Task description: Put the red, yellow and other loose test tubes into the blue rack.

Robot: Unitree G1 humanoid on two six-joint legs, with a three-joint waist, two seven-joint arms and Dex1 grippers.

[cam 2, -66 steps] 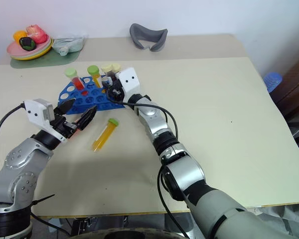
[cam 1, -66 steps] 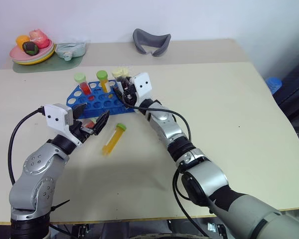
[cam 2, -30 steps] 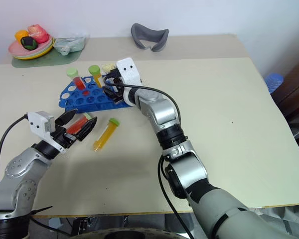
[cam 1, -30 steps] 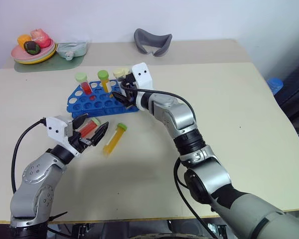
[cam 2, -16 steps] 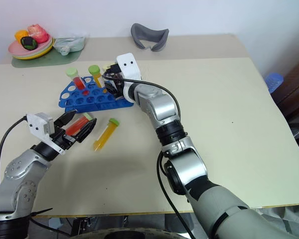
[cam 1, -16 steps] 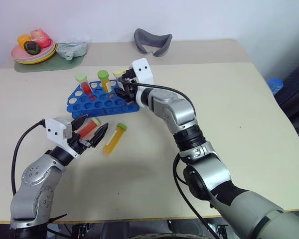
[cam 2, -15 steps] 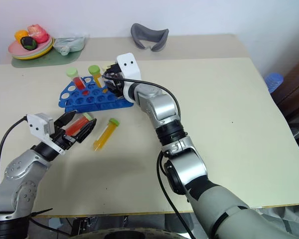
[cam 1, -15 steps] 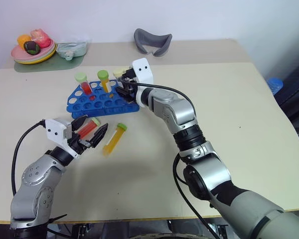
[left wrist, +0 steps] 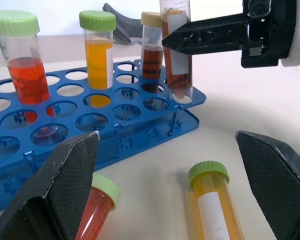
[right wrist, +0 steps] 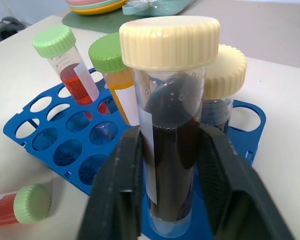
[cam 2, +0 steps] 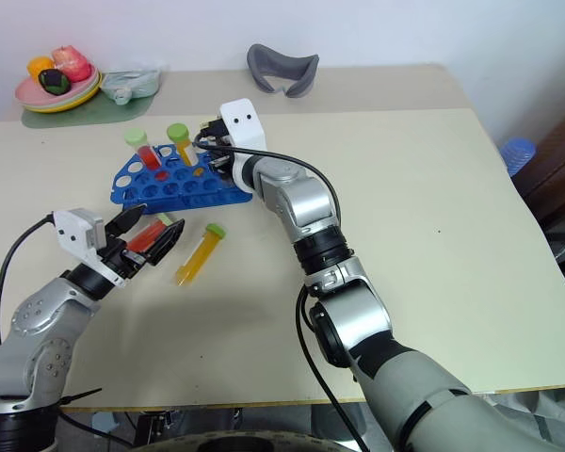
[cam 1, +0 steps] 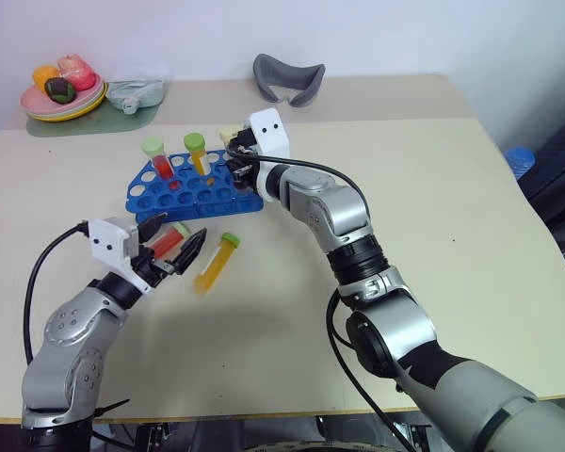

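R gripper (right wrist: 172, 200) now shut on brown tube (right wrist: 170, 150), tip in blue rack (left wrist: 115, 130)

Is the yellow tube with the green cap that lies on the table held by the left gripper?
No. The yellow tube lies free on the table, beside the open left gripper.

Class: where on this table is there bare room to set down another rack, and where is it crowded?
Bare: the table on the right arm's outer side, and the near strip below the loose yellow tube. Crowded: around the blue rack, where both grippers work, and the far-left corner by the plate.
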